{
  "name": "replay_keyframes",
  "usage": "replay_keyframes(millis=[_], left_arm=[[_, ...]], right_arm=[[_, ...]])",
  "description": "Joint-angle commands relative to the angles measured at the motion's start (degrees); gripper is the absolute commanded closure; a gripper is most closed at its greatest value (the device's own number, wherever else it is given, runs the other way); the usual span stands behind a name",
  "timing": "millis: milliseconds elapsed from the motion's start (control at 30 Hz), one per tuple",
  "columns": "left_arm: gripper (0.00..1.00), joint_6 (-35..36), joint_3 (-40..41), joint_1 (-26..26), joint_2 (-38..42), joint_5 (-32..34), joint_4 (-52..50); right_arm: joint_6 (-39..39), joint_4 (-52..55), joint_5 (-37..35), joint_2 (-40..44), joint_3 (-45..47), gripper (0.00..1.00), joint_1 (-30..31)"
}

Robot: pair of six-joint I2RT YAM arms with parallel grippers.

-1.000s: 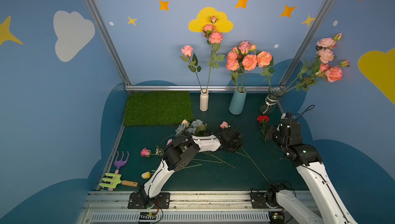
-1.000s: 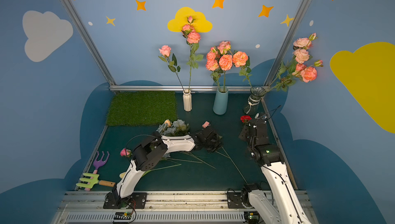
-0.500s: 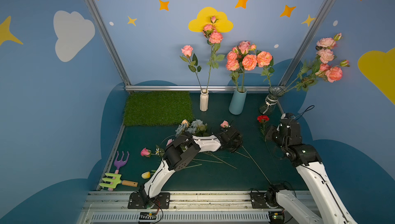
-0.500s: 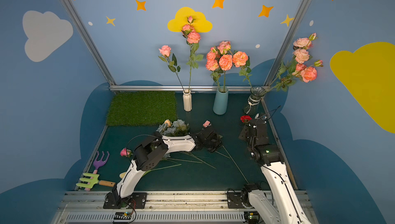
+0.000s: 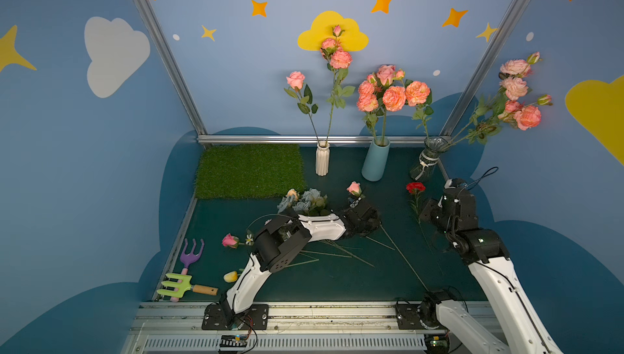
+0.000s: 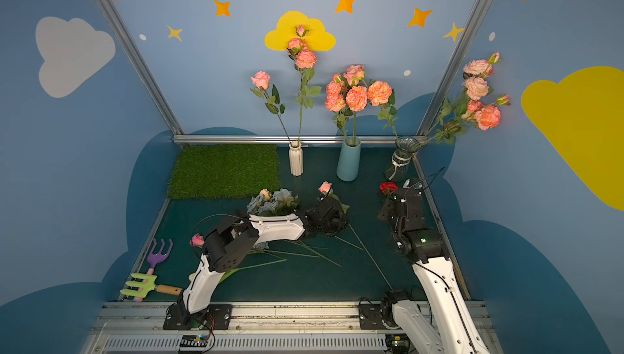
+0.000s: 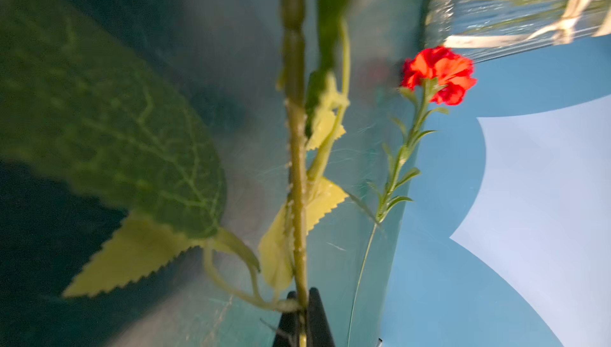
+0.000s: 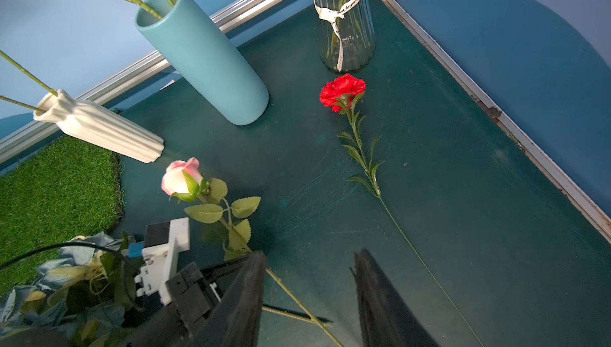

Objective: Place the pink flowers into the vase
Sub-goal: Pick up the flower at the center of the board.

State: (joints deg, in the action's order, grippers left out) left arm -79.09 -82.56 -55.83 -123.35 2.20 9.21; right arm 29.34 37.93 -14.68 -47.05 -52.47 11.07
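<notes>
A pink rose bud (image 5: 354, 188) (image 6: 325, 187) (image 8: 182, 176) on a long green leafy stem (image 7: 296, 163) rises just off the floor mid-table. My left gripper (image 5: 363, 215) (image 7: 301, 299) is shut on that stem below the leaves. My right gripper (image 5: 426, 213) (image 8: 309, 259) hovers open to the right, over the stem's lower part, holding nothing. Along the back wall stand a white ribbed vase (image 5: 322, 160), a blue vase (image 5: 375, 161) and a glass vase (image 5: 426, 163), each holding pink flowers. Another pink rose (image 5: 230, 240) lies at the left by my left arm's elbow.
A red carnation (image 5: 415, 187) lies between the two grippers, near the glass vase. Grey-blue roses (image 5: 305, 198) lie beside my left forearm, with loose stems under it. A grass mat (image 5: 250, 170) sits back left. A purple fork (image 5: 190, 254), green rake (image 5: 177, 284) and yellow tulip (image 5: 230, 276) lie front left.
My left gripper has shut on the rose stem and the bud has risen a little. The right arm has barely moved.
</notes>
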Motion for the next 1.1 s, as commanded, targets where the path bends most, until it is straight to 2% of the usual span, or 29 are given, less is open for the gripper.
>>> replay_keyframes(millis=[0,233,467,733,833,1067], left_arm=[[0.98,5.99,2.09,0.20,5.16,4.57,5.54],[0.98,18.61,2.96,1.46,12.10,7.78,8.29],[0.98,27.99,4.40,5.55,21.50,8.12,1.70],[0.98,39.00,8.98,10.08,35.35,9.09,-6.41],[0.98,42.82,11.18,12.88,42.09,9.22,-10.80],[0.98,45.75,17.67,23.25,56.96,5.26,-19.87]], right_arm=[[-0.95,-0.88,1.04,0.39,0.48,0.55,-0.26],[-1.30,-1.25,0.79,0.76,0.44,0.55,-0.25],[-1.64,-2.28,1.56,0.38,0.94,0.55,-0.26],[-3.61,-6.07,8.77,-1.44,1.67,0.55,-0.26],[-4.38,-8.14,12.02,-1.98,2.17,0.55,-0.21],[-5.52,-11.05,18.06,-5.99,0.41,0.57,1.50]])
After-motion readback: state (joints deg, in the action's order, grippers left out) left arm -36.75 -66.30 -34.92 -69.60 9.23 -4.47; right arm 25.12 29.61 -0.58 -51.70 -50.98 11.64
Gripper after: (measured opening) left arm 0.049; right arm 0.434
